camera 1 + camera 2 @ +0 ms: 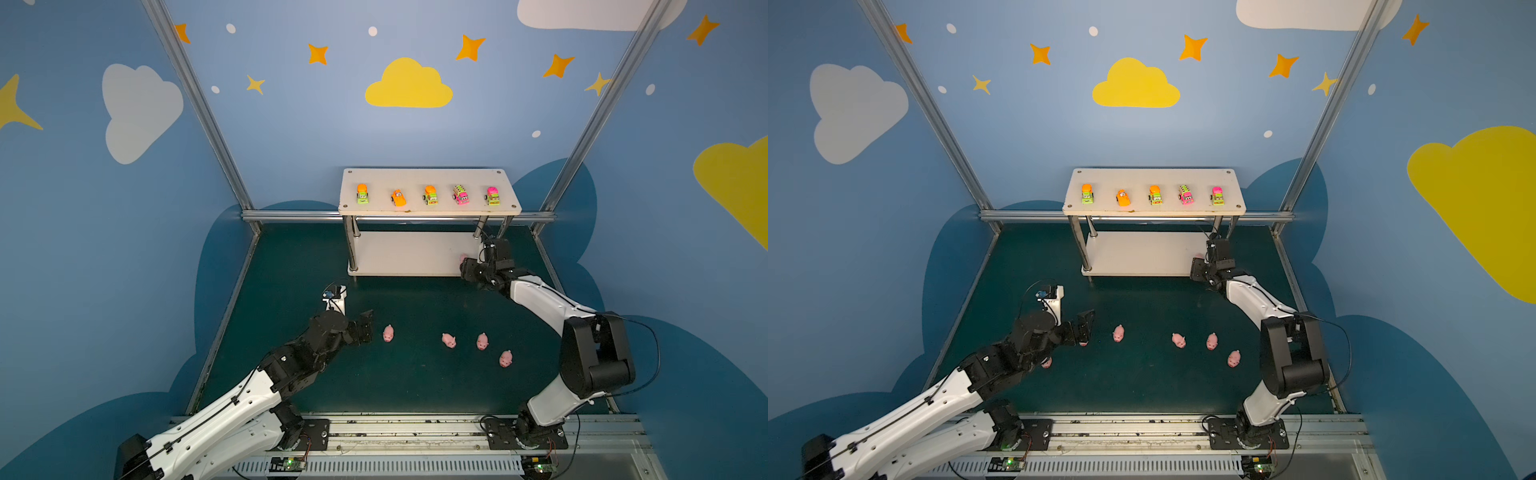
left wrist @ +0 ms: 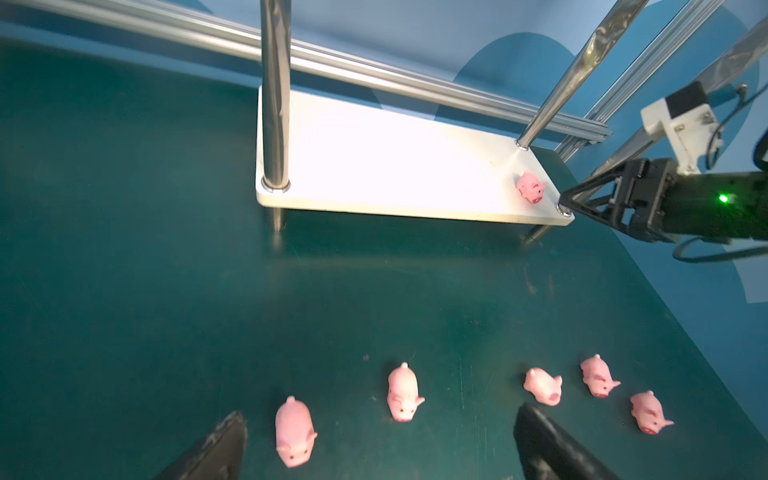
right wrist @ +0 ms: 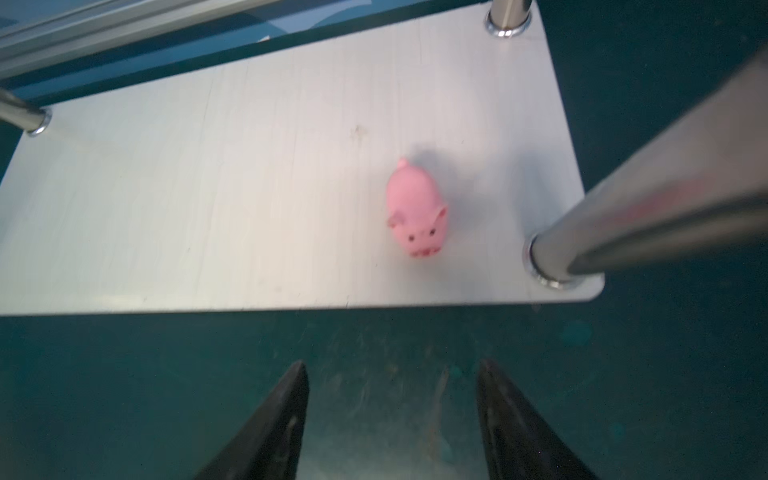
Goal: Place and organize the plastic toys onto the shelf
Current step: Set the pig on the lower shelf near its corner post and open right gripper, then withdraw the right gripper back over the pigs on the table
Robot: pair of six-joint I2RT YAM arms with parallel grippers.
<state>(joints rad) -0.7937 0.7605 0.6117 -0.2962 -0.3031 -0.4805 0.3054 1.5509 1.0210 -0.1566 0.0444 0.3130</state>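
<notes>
Though near pig, right hand empty

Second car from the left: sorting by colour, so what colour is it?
Car: orange, clearest in a top view.

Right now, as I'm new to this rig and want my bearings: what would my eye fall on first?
Five bright toy vehicles line the top board of the white shelf. One pink pig stands alone on its lower board near a corner post, the open right gripper just before it. More pigs dot the green table by the open left gripper.
</notes>
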